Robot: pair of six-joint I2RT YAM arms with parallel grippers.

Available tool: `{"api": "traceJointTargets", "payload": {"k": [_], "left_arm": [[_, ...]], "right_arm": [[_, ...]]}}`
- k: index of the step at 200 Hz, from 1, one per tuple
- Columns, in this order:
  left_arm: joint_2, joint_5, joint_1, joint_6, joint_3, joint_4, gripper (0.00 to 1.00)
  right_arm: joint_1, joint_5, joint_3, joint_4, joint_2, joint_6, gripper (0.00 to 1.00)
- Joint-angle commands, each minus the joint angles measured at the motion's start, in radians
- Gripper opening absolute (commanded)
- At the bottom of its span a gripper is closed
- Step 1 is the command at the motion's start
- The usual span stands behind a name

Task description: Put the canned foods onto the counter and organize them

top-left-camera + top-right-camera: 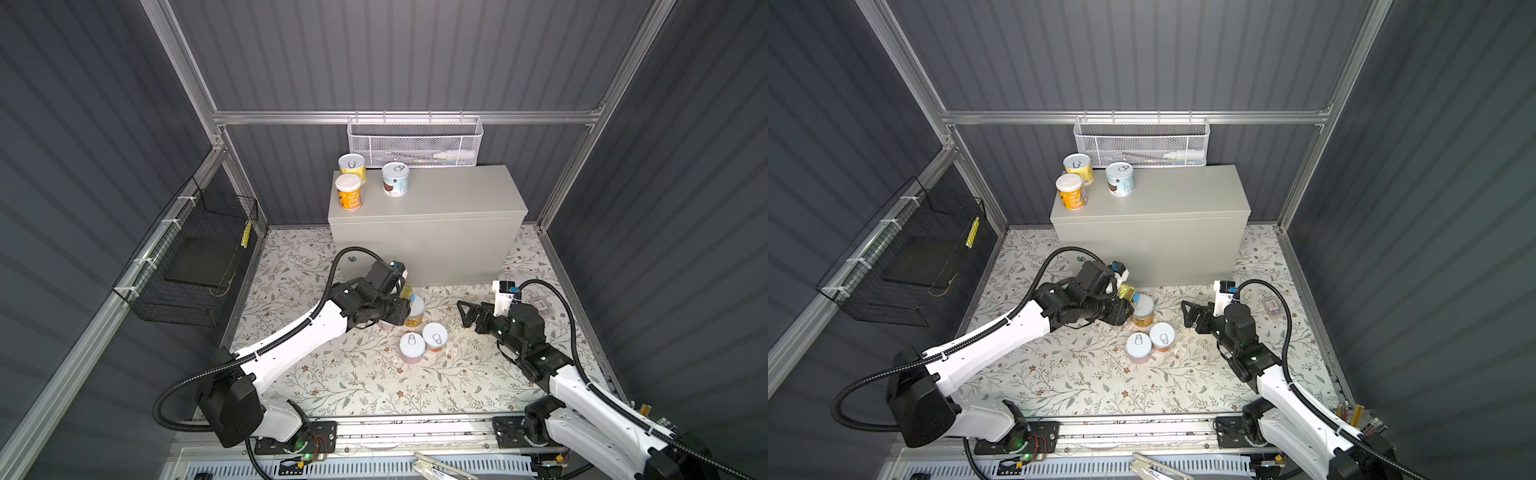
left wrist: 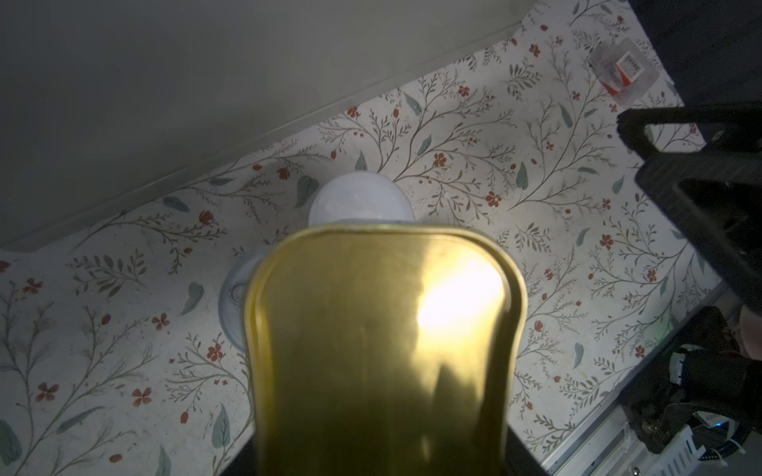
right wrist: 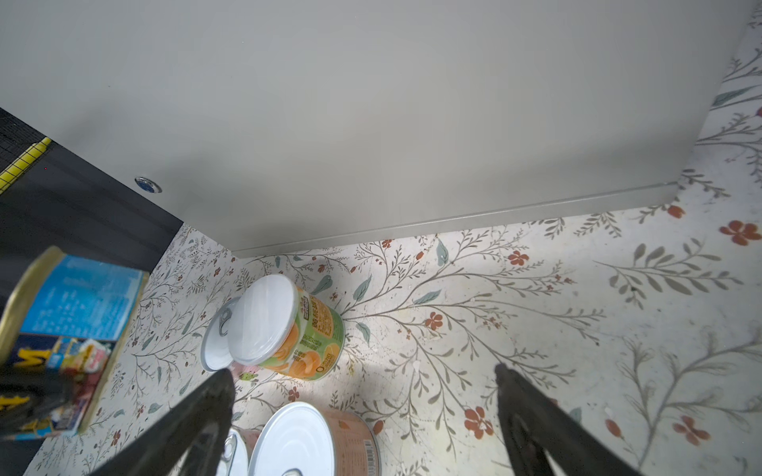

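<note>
My left gripper is shut on the rectangular gold-topped tin, held well above the floral floor in front of the counter. The tin hides its fingers in the left wrist view. Three round cans stand on the counter's left end: yellow, orange and blue. On the floor stand an orange-and-green can, a pink can and an orange can. Another silver lid shows behind the orange-and-green can. My right gripper is open and empty, to the right of these cans.
A white mesh basket hangs on the back wall above the counter. On the left wall hangs a black wire basket. A small clear packet lies on the floor at the right. The counter's round lock faces the arms.
</note>
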Motion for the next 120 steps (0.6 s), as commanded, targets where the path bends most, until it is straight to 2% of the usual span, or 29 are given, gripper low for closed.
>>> {"api": "traceJointTargets", "payload": {"k": [1, 55, 120], "left_arm": [[0.023, -0.013, -0.006, 0.041, 0.098, 0.048, 0.44], [0.06, -0.015, -0.006, 0.085, 0.261, 0.061, 0.44], [0.102, -0.03, -0.006, 0.118, 0.426, -0.033, 0.44]], "right_arm": [[0.003, -0.01, -0.013, 0.027, -0.026, 0.011, 0.99], [0.004, 0.001, -0.023, -0.008, -0.085, 0.008, 0.99], [0.004, 0.0, -0.028, -0.007, -0.099, 0.014, 0.99]]}}
